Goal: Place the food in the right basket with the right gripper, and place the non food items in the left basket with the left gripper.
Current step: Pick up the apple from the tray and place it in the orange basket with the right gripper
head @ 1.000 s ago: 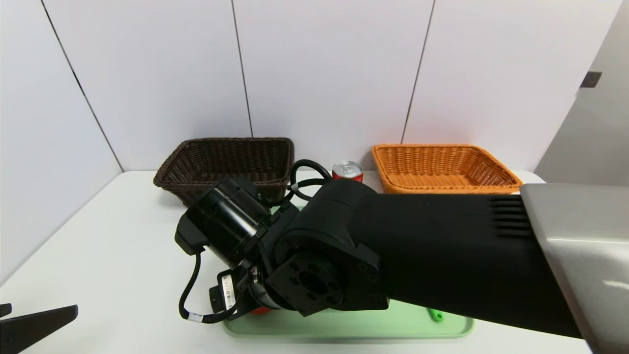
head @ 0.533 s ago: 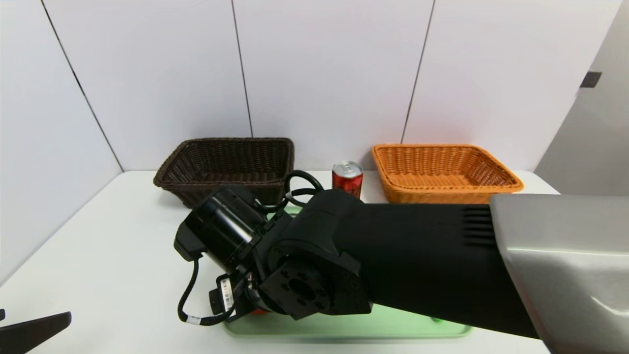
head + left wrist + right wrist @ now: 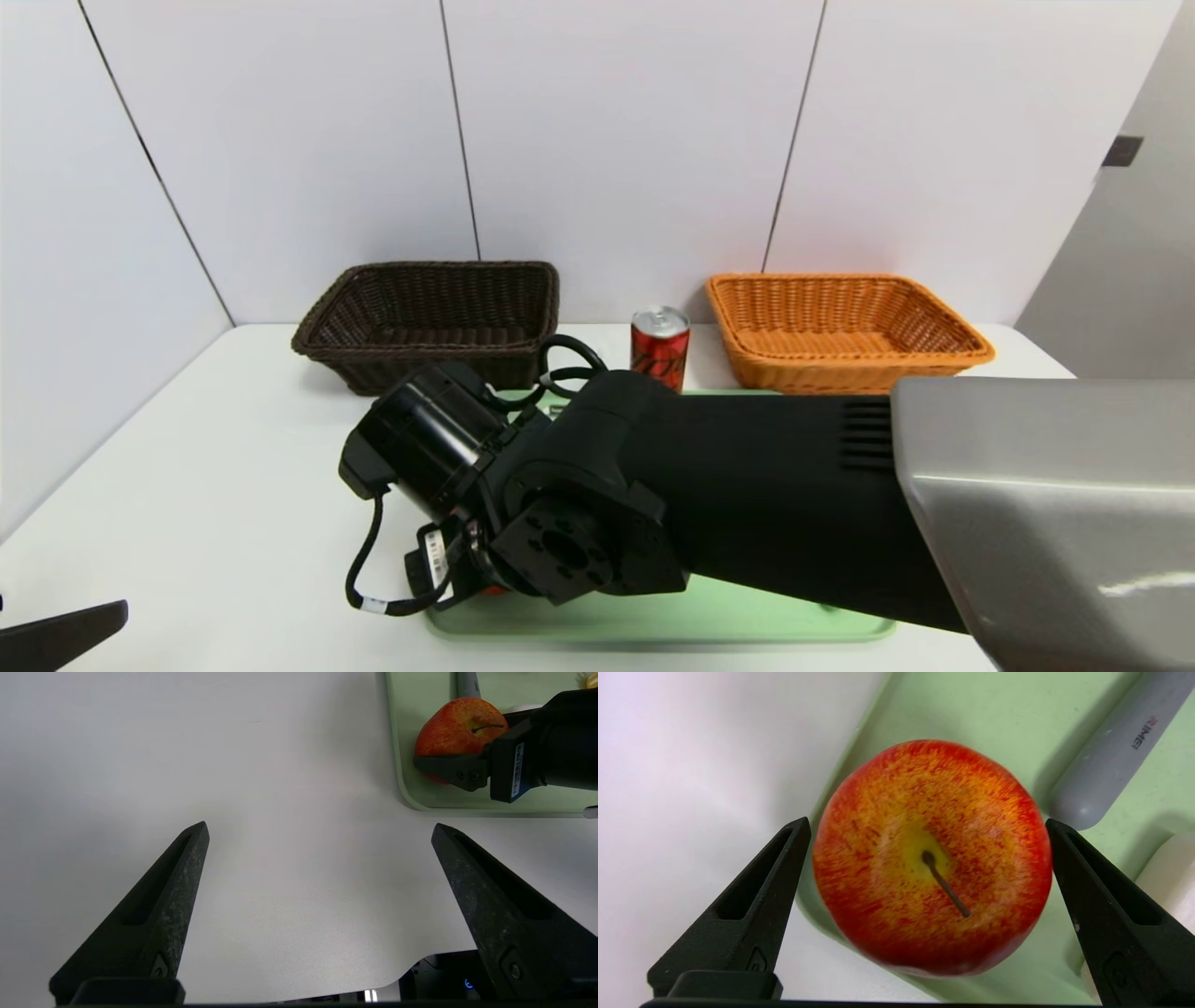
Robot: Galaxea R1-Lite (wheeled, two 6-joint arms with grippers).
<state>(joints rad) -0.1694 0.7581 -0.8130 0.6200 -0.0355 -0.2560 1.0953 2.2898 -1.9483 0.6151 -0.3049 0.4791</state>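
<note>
1. At the lower left corner of the head view, the left claw [image 3: 317, 830] shows only as a dark fingertip; the left wrist view shows its two fingers spread wide over bare white table [image 3: 215, 485], gripping nothing.
2. Left of centre at the back of the table stands the dark brown basket [image 3: 434, 313], against the white wall.
3. Across the middle of the head view, the right arm's black wrist and forearm cover most of the pale green tray [image 3: 653, 621], whose near edge shows at the bottom centre.
4. At the tray's left corner sits the apple [image 3: 931, 858], red and yellow, stem up.
5. Around the apple, the right claw [image 3: 927, 828] stands released: in the right wrist view one finger lies on each side of the fruit, close to its skin, though contact cannot be judged.
6. Just beside the apple on the tray lie a grey pen-like stick [image 3: 1115, 751] and a white object [image 3: 1169, 872], only partly seen.
7. Right of centre, at the back of the tray, a red can [image 3: 660, 345] stands upright.
8. At the right rear sits the orange basket [image 3: 840, 327].
</note>
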